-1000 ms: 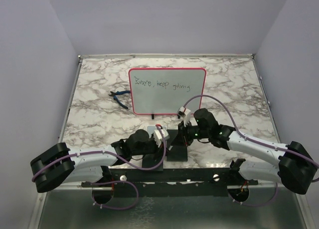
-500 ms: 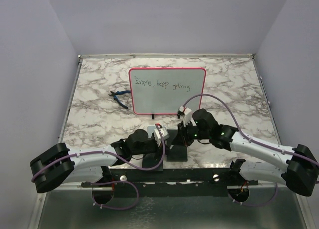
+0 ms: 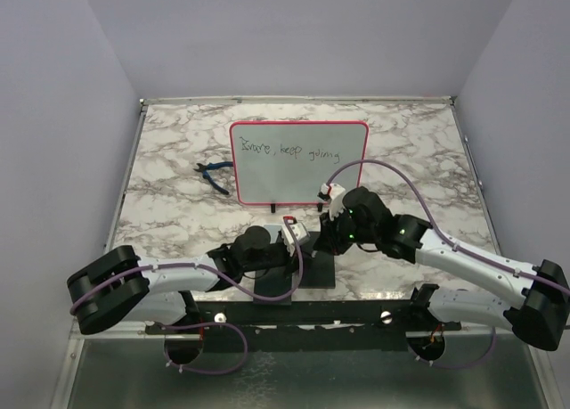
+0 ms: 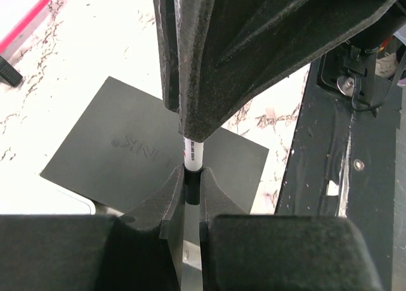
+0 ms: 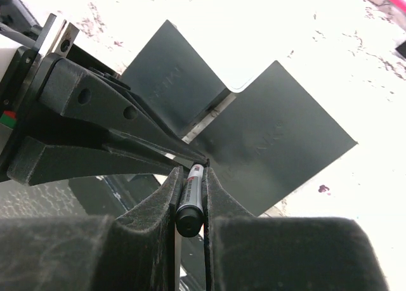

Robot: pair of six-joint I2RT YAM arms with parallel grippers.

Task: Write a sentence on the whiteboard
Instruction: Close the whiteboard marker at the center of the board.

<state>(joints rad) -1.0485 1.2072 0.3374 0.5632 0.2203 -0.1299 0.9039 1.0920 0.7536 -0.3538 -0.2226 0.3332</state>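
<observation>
The sentence [image 3: 294,151] is up on the whiteboard [image 3: 299,173], standing on the table [image 3: 427,159]. Both left jaws and right jaws are clamped on the marker [image 5: 191,199], one each end. I'd guess capping or a handoff, so next one side lets go.

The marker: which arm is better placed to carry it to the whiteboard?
Right, probably. The left gripper and the right gripper both clamp the marker, but the right sits nearer the whiteboard.
</observation>
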